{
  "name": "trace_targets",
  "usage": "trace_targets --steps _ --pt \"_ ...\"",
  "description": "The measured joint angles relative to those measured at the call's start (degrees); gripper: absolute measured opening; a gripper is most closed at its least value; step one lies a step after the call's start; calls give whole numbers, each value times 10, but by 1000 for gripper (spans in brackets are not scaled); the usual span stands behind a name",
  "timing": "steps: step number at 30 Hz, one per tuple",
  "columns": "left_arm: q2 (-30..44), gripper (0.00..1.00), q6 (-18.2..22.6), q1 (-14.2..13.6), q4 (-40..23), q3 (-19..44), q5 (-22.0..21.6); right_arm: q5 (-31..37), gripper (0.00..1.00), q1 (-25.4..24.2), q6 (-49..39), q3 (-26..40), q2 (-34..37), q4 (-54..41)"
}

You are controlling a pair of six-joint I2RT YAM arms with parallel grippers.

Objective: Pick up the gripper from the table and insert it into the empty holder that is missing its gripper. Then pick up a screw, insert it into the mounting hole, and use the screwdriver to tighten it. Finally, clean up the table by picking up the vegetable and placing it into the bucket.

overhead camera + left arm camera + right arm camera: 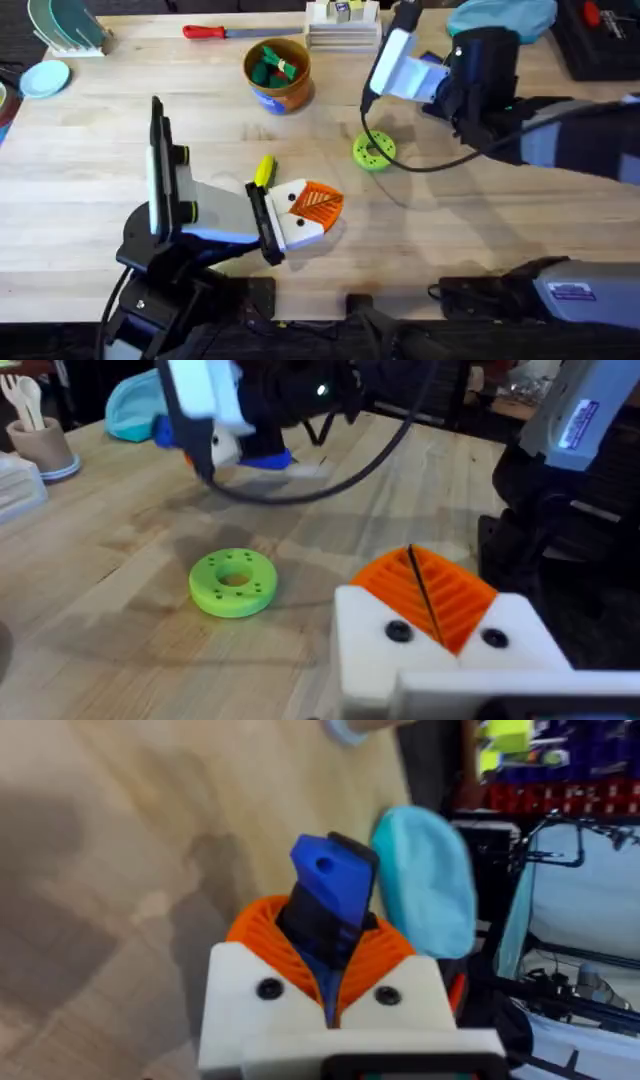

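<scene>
— Overhead view, look: the corn cob (263,170) lies on the table (80,180) just beside the left gripper (318,205). Why is that gripper parked so low there?

— My guess is it's lining up on the cob. Its orange pads are pressed together with nothing between them, so it would have to spread them before any pick.

— And the bucket (280,95)?

— Well apart from the cob, at the far side of the table, with green toy vegetables already inside. The cob has a fair carry ahead of it.

— What's the right gripper (330,935) doing up at the far right?

— Its wrist camera shows the pads clamped on a blue tool (335,880), held off the wood. I'd take that for the screwdriver, though I can't swear to it. Lifted like that, it keeps clear of the green disc (374,151) below it.

— The loose orange fingertip and its holder?

— I can't pick them out from here, so I won't judge whether the screw step is finished.
</scene>
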Motion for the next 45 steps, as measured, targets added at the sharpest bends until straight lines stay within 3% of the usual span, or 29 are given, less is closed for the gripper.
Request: trace_targets --steps 6,12,15,19,20,26,27,31,32,33,35,37,45 --pt "0 7 0 0 0 0 0 5 16 -13 -44 0 86 3" --pt "0 7 0 0 0 0 0 22 28 -5 -61 5 116 16" --pt "0 7 0 0 0 0 0 21 273 -2 -59 7 119 14" --pt "0 7 0 0 0 0 0 21 836 -1 -67 22 113 10" --pt "0 7 0 0 0 0 0 22 902 -2 -68 27 110 4" --pt "0 10 0 0 0 0 0 29 932 6 -45 29 108 1" --pt "0 61 3 0 0 0 0 30 932 11 -30 29 106 -2" --pt "0 642 2 0 0 0 0 22 936 38 52 26 90 -20" --pt "0 768 2 0 0 0 0 19 938 45 79 23 81 -28" --pt "0 825 1 0 0 0 0 17 938 49 96 21 75 -33" --pt "0 872 1 0 0 0 0 14 938 55 147 17 51 -53" --pt "0 983 1 0 0 0 0 12 940 56 198 15 22 -71" --pt "0 993 1 0 0 0 0 9 941 56 373 15 -87 -141"
